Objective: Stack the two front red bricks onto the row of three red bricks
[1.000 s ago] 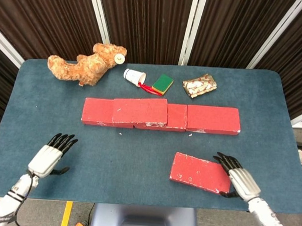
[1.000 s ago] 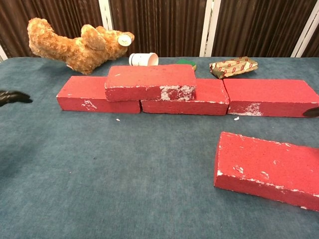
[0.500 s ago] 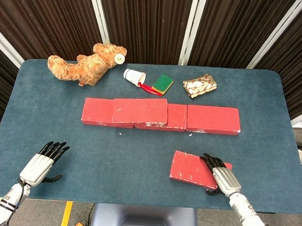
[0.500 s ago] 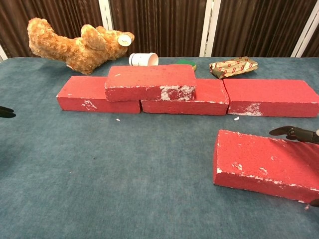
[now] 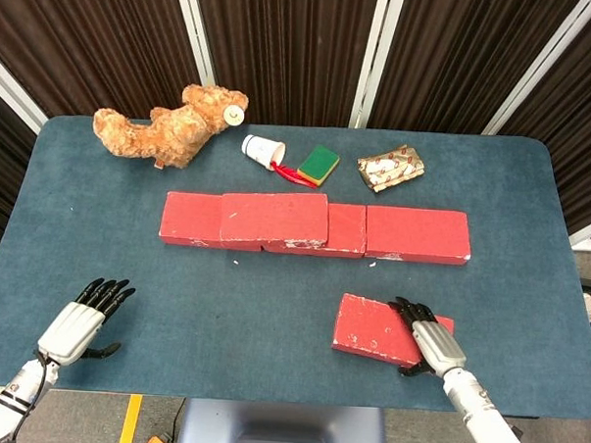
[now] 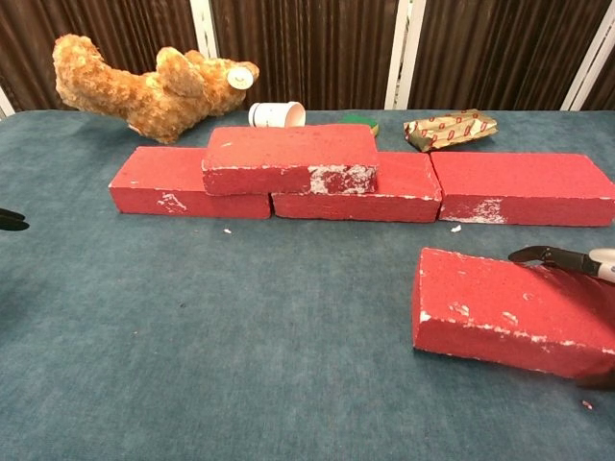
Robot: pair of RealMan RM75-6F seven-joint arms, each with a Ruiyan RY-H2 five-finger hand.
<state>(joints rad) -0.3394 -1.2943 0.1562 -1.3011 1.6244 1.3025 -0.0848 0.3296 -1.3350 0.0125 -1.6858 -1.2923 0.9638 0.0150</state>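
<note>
Three red bricks form a row (image 5: 418, 234) across the middle of the table. A fourth red brick (image 5: 274, 219) lies on top of the row, over its left and middle bricks (image 6: 288, 157). The front red brick (image 5: 374, 328) lies near the table's front right (image 6: 500, 307). My right hand (image 5: 430, 340) grips its right end, fingers (image 6: 553, 256) laid over the top and thumb at the near side. In the chest view the brick looks slightly tipped. My left hand (image 5: 75, 325) hovers at the front left holding nothing, and only its fingertips (image 6: 10, 219) show in the chest view.
Behind the row lie a teddy bear (image 5: 172, 128), a tipped white cup (image 5: 262, 149), a green and yellow sponge (image 5: 319, 163) and a patterned packet (image 5: 390, 168). The blue table's front edge (image 5: 268, 392) runs just below both hands.
My right hand slid left, further onto the front brick, and closed around its right end. The brick shifted slightly. My left hand drew back toward the front left corner.
</note>
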